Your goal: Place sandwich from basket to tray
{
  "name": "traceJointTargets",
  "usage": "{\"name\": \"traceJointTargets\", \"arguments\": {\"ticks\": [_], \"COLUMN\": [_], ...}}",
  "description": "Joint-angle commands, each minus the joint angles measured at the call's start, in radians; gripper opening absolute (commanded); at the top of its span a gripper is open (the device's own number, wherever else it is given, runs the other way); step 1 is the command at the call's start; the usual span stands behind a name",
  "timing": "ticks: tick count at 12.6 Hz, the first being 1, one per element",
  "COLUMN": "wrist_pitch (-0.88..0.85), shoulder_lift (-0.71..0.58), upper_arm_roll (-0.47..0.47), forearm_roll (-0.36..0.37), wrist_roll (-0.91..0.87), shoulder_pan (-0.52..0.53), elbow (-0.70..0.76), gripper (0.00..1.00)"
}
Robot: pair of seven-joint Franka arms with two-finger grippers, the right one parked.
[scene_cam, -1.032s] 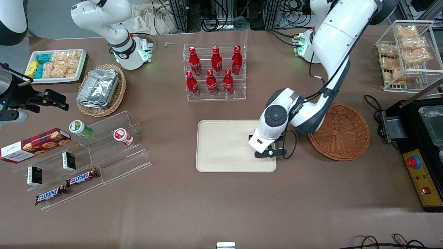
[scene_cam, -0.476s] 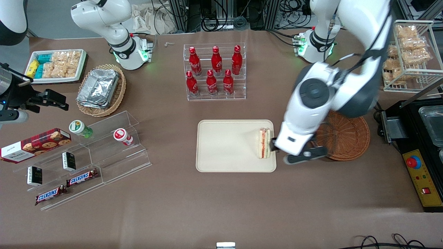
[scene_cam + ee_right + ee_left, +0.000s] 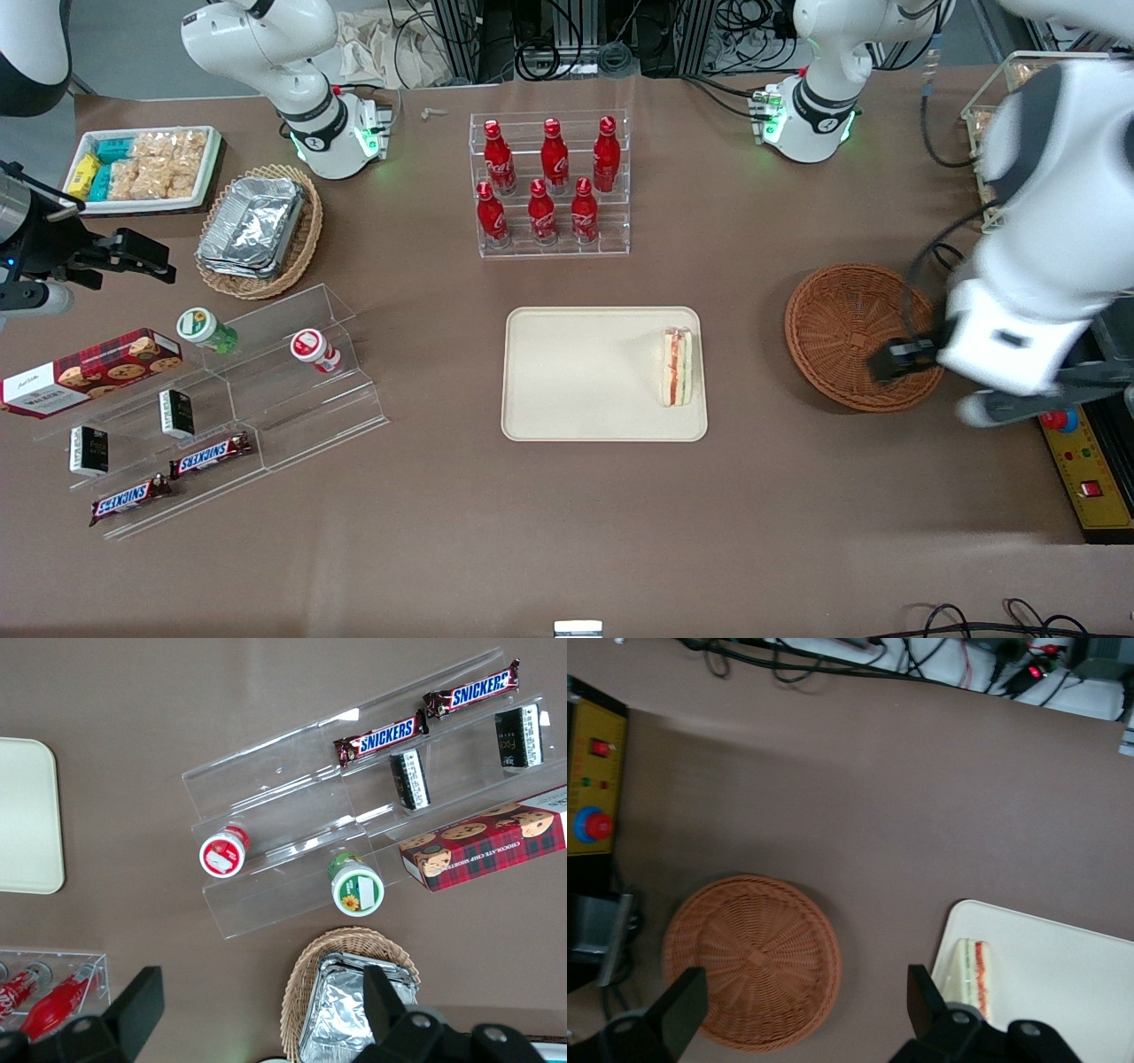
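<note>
The gripper (image 3: 917, 354) has swung away from the tray (image 3: 576, 416) to above the basket (image 3: 842, 328), fingers (image 3: 682, 1010) spread and empty, because the sandwich (image 3: 678, 367) now rests on the tray.

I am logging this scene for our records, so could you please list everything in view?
sandwich: one, white with red and green filling, on the tray.
tray: one, cream, mid-table.
basket: one, reddish-brown, holds nothing, beside the tray.
cola bottles: six, red, in a clear rack.
foil pans: stacked, silver, in a tan basket.
Snickers bars: two, on a clear stand.
cookie box: one, red tartan.
gripper: open, above the basket's working-arm edge.
</note>
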Motion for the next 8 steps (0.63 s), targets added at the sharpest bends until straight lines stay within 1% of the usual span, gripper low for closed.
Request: {"name": "traceJointTargets", "arguments": {"ticks": [1, 2, 3, 5, 6, 7, 8], "wrist_pitch": [-0.094, -0.108, -0.109, -0.061, -0.031, 0.002, 0.065], "shoulder_lift": [-0.067, -0.084, -0.104, -0.155, -0.184, -0.231, -0.289], "upper_arm_roll": [-0.012, -0.01, -0.009, -0.01, -0.009, 0.011, 0.058], "forearm_roll": [-0.028, -0.046, -0.084, -0.189, -0.198, -0.2, -0.201], "wrist_roll": [0.169, 0.237, 0.273, 0.337, 0.386, 0.393, 0.388], "shoulder_pan": [0.121, 0.164, 0.209, 0.316, 0.327, 0.311, 0.254], "elbow": [-0.001, -0.007, -0.028, -0.117, -0.175, -0.255, -0.354], "gripper": [1.0, 1.0, 1.0, 1.0, 1.0, 1.0, 1.0]}}
